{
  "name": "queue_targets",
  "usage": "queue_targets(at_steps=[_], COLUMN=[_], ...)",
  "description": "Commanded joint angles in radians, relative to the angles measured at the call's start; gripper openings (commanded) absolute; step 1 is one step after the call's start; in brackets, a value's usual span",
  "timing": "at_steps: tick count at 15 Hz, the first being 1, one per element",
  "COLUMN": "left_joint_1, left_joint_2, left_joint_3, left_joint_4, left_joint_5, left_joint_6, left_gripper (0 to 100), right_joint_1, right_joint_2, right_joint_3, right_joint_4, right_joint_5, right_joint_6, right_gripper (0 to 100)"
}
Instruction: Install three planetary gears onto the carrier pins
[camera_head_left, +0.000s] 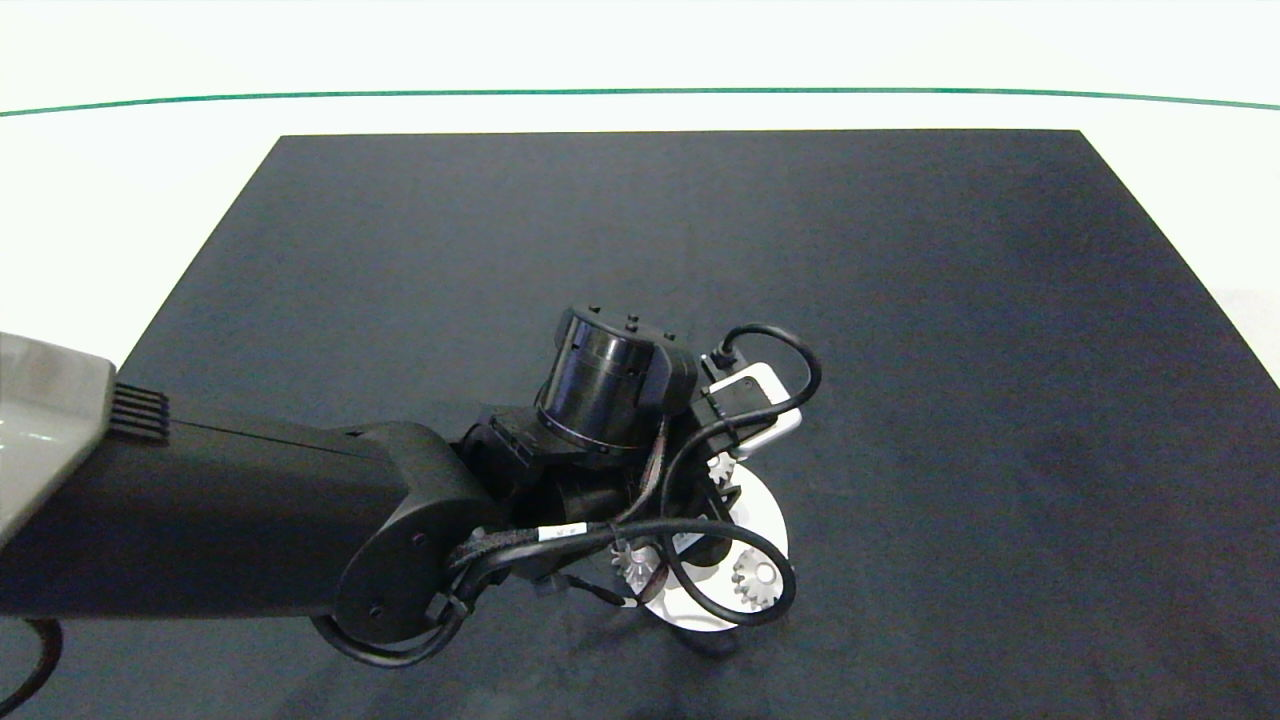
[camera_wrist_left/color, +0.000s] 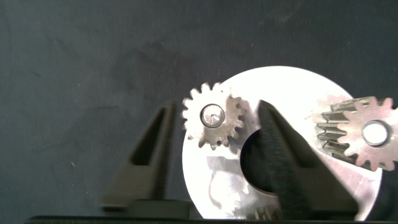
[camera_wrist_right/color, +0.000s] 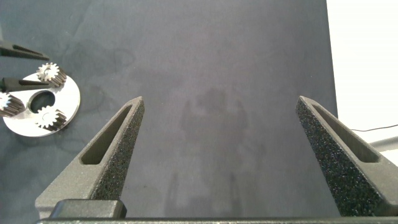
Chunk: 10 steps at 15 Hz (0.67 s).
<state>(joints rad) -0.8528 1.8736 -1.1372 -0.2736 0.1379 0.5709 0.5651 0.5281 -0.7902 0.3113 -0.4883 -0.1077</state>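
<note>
Left gripper (camera_wrist_left/color: 214, 149) straddles a seated planetary gear (camera_wrist_left/color: 213, 116), fingers apart — likely releasing it onto the white disc (camera_wrist_left/color: 286, 93); right gripper (camera_wrist_right/color: 221, 155) hangs open, well away.

Three silvery planetary gears (camera_wrist_right/color: 48, 117) sat on a plain white disc (camera_wrist_right/color: 69, 99); the mat (camera_head_left: 900, 350) was uniformly black, the desk (camera_head_left: 120, 200) white with a green line (camera_head_left: 640, 92).

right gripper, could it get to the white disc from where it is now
Probably yes, though not at once. The right gripper is open over bare mat with nothing between it and the white disc, but the left gripper straddles a gear there.
</note>
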Motion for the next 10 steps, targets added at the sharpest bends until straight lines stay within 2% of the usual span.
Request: queue_targets(at_steps=[1,3,5,7,10], left_joint_1=[0.0,0.0,0.041,0.149,0.376], left_joint_2=[-0.004,-0.059,-0.183,-0.317,-0.493], left_joint_3=[0.001,0.005,-0.033,-0.102,-0.052], left_joint_4=[-0.002,0.016,0.131,0.257,0.29], left_joint_5=[0.002,0.002,0.002,0.002,0.002], left_joint_6=[0.003,0.0,-0.002,-0.012,-0.048], left_gripper=[100,100,100,100,100], right_joint_1=[0.001,0.001,0.004,0.004,-0.027], right_joint_2=[0.001,0.001,0.004,0.015,0.032], right_joint_3=[0.0,0.0,0.0,0.0,-0.014], right_joint_4=[0.002,0.002,0.002,0.002,0.002], right_joint_5=[-0.003,-0.003,-0.003,-0.003,-0.003], right_joint_6=[-0.001,-0.001,0.0,0.005,0.052], right_gripper=[100,100,100,100,100])
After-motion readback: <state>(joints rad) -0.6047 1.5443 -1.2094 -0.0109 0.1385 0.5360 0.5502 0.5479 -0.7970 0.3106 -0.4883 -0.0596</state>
